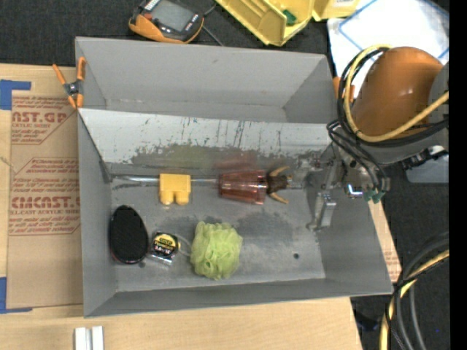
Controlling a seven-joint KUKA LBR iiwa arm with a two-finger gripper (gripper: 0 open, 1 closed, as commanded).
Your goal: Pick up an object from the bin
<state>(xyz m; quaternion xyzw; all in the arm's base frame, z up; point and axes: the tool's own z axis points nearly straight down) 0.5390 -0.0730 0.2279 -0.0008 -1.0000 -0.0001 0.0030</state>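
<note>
While pincer hangs at right, brown bottle lies near, leftward, pincer's state unclear

Bin is made of matt grey metal, scuffed toward 12 o'clock. Yellow block at 10 o'clock is moulded smooth plastic. Green puff at 6 o'clock is bunched rough mesh.
</note>
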